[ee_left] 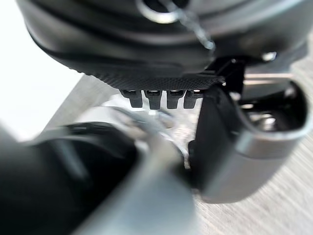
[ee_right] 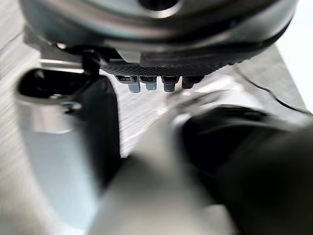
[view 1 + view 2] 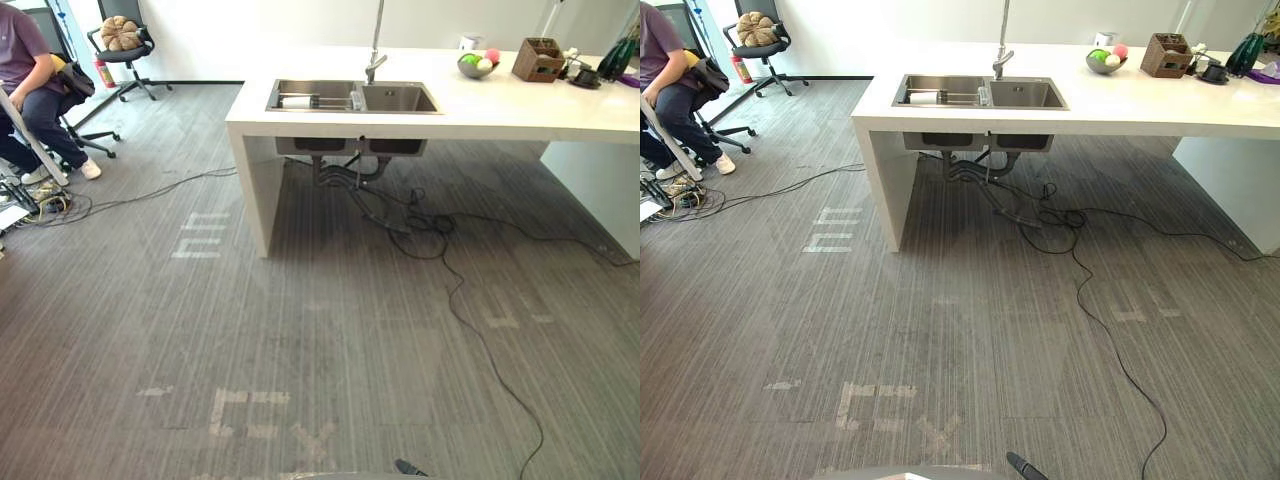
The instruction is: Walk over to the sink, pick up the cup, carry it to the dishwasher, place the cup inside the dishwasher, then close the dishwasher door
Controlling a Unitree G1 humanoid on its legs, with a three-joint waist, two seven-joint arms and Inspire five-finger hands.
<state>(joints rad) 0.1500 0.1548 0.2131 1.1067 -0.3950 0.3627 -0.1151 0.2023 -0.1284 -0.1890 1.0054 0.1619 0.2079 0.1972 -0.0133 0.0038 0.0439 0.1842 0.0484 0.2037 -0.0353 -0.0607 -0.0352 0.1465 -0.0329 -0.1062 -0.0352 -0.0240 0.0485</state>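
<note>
A white counter [image 3: 500,110] stands ahead across the grey carpet, with a steel double sink [image 3: 352,97] set into its left end. A whitish, cup-like thing [image 3: 297,100] lies in the sink's left basin; I cannot make out its shape from here. A tall tap [image 3: 376,45] rises behind the basins. My left hand [image 1: 146,44] hangs low over the floor, its fingers [image 1: 156,98] relaxed and holding nothing. My right hand [image 2: 156,29] hangs the same way, its fingers [image 2: 151,83] holding nothing.
A person [image 3: 25,70] sits at the far left beside an office chair [image 3: 122,40] with a cushion. Cables [image 3: 430,225] trail over the carpet under and before the counter. A fruit bowl [image 3: 475,65], a brown box [image 3: 538,60] and a white cup [image 3: 470,42] stand on the counter's right.
</note>
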